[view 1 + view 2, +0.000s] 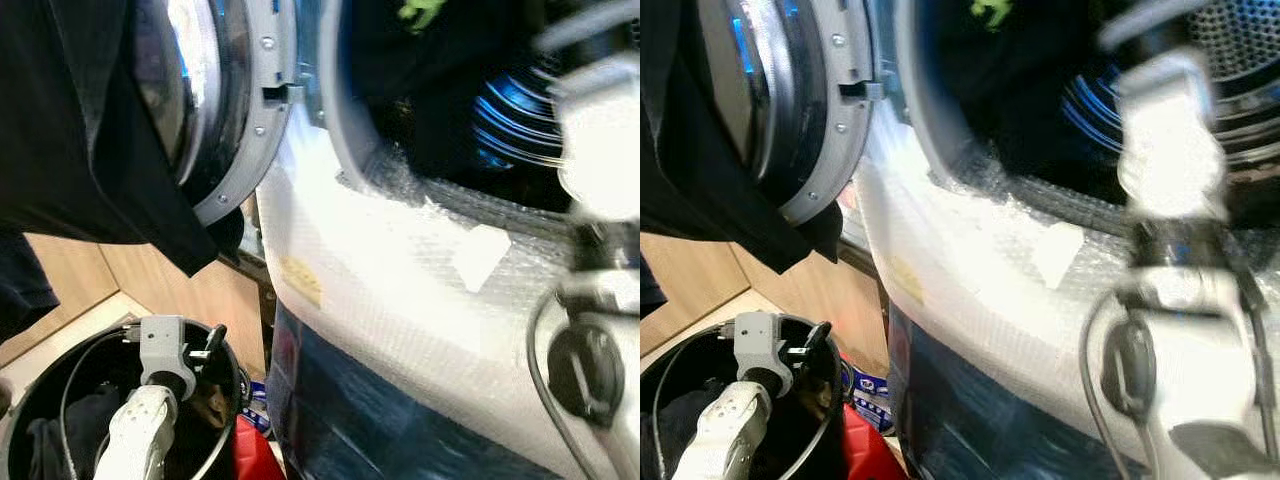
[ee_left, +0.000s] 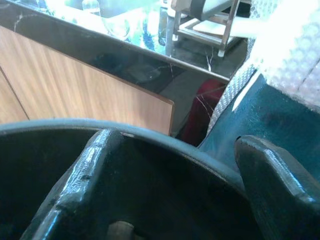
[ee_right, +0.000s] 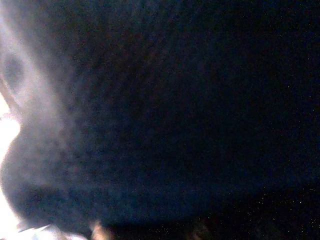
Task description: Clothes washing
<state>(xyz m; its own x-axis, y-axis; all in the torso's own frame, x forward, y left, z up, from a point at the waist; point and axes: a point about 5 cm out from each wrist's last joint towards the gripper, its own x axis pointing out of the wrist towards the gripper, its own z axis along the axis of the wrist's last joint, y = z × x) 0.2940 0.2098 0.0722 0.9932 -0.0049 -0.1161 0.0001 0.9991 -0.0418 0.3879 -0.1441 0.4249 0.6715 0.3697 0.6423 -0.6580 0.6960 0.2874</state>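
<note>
Left gripper (image 2: 170, 190) spread open over the black bucket (image 1: 225, 375) — right arm (image 1: 1165, 150) reaching into the washer drum (image 1: 1240, 60), grip impossible to tell

Laundry corner of a home kitchen.

A front-loading washer (image 1: 400, 300), its body wrapped in bubble film, stands with its round door (image 1: 215, 110) swung open and dark clothes (image 1: 1020, 90) in the drum. Beside it run wood-fronted cabinets (image 1: 190, 290) under a dark marble worktop (image 2: 125, 60) carrying glassware (image 2: 117, 25) and a metal rack (image 2: 205, 25). A black basket (image 1: 20, 425) with dark laundry sits on the pale floor (image 1: 60, 345) beside the washer.
</note>
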